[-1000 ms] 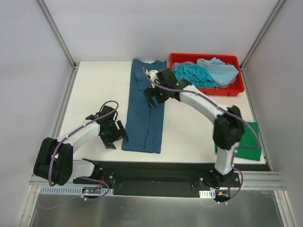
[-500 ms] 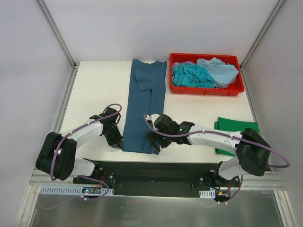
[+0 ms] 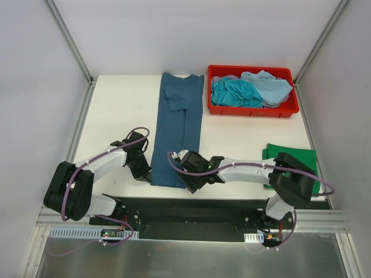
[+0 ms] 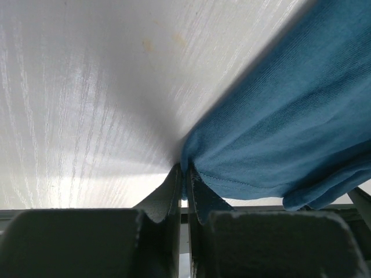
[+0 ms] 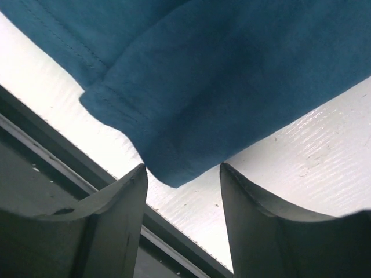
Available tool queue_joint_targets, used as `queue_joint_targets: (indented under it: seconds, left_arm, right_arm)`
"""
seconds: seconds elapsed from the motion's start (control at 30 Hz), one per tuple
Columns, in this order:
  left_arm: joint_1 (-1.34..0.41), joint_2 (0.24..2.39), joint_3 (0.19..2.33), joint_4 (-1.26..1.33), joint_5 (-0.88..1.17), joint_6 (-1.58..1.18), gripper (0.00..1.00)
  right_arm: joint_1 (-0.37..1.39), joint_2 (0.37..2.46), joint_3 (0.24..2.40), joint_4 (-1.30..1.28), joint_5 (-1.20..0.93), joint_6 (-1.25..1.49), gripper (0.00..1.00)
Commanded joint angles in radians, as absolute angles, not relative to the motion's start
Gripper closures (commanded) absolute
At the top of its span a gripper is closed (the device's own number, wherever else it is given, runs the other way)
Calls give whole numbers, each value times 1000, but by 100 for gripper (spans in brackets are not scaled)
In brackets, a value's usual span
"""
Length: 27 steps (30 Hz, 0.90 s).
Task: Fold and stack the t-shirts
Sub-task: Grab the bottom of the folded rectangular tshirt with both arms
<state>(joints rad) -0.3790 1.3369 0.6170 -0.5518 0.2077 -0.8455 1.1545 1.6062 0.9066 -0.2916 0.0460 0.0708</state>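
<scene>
A dark teal-blue t-shirt (image 3: pixel 178 124) lies on the white table as a long narrow strip running from far to near. My left gripper (image 3: pixel 144 172) sits at its near left corner. In the left wrist view the gripper (image 4: pixel 184 174) is shut, pinching the hem of the shirt (image 4: pixel 290 116). My right gripper (image 3: pixel 195 180) is at the near right corner. In the right wrist view it (image 5: pixel 182 168) stands open, its fingers on either side of the corner of the shirt (image 5: pixel 232 75) without touching it. A folded bright green shirt (image 3: pixel 298 164) lies at the right.
A red bin (image 3: pixel 255 112) at the back right holds a crumpled turquoise shirt (image 3: pixel 234 92) and a pale blue one (image 3: pixel 269 87). The black base rail (image 3: pixel 191 211) runs just past the table's near edge, close under both grippers.
My right arm swept from over the middle of the shirt's length to its near right corner, its jaws narrowing. My left gripper closed on the near left corner.
</scene>
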Motion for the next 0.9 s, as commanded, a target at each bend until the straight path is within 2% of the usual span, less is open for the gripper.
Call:
queue_joint_targets:
  seconds: [0.0,0.13,0.27,0.53,0.7,0.87]
  left_arm:
    - [-394,1362,592,-557,193,-862,100]
    - [-394,1359,591,-558,213,-861,100]
    - [-396,1335,572,-564,241,-873,100]
    - [-469,1071,535,-595,281,-864,100]
    - [-469,916,593,-621,238,-842,100]
    - [-468,946,721,-626,190,-788,100]
  right_arm:
    - [1157,1634,890,-284,93,84,49]
    - [1158,1629,876,-319,115,87,79]
    - [1158,1577,830,-322,71,106,95]
    - [1210,1391,785,-351,-97,155,99]
    - [1207,1324,851,-477,39,137,100]
    - [1114,1315,955,-551,124,43,100]
